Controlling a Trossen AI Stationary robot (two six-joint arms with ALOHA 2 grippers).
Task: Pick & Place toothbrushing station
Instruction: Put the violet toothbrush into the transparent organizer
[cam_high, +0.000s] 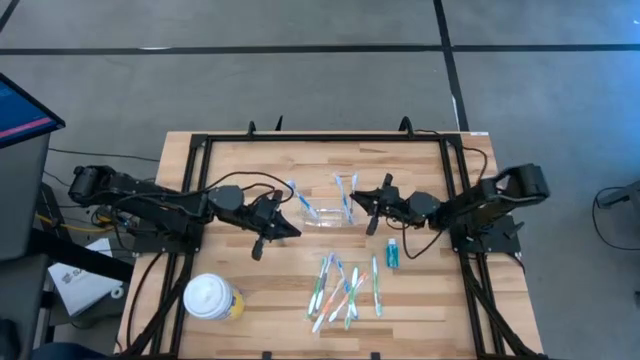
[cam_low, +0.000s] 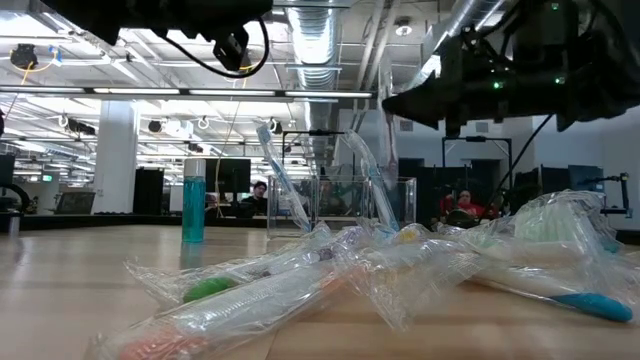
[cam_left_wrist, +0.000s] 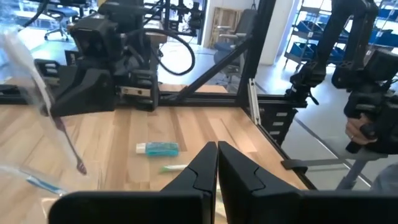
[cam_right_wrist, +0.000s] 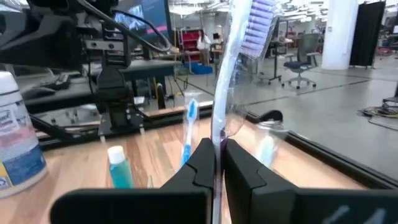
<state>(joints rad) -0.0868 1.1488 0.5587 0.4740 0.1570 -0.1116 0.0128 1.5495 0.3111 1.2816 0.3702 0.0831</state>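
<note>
Over at the near left corner of the wooden surface (cam_high: 250, 300) stands a yellow cup (cam_high: 212, 298) with a white lid, well clear of the action. Moving right, the left gripper (cam_high: 292, 231) hangs above the middle of the surface, its fingers (cam_left_wrist: 205, 167) clenched tight together with nothing between them. Just past its tip sits the toothbrushing station (cam_high: 328, 210), the clear oblong holder, toward the far middle of the surface. A wrapped toothbrush (cam_high: 302, 200) leans out of its left end, another one (cam_high: 345, 194) out of its right end.

Now the right gripper (cam_high: 356, 199), coming in from the right edge, hovers right at the station's right end. Its fingers (cam_right_wrist: 200, 163) are pinched on the clear wrapper of a purple-bristled toothbrush (cam_right_wrist: 239, 59), which stands upright between them in the wrist view.

In front of the station, toward the near edge, lies a loose pile of wrapped toothbrushes (cam_high: 343, 286), overlapping and fanned out. From the low camera their crinkled wrappers (cam_low: 400, 265) fill the foreground and screen the base of the station. To the right of that pile, near the right gripper's arm, lies a small teal bottle (cam_high: 392, 254), on its side and apart from everything else.
</note>
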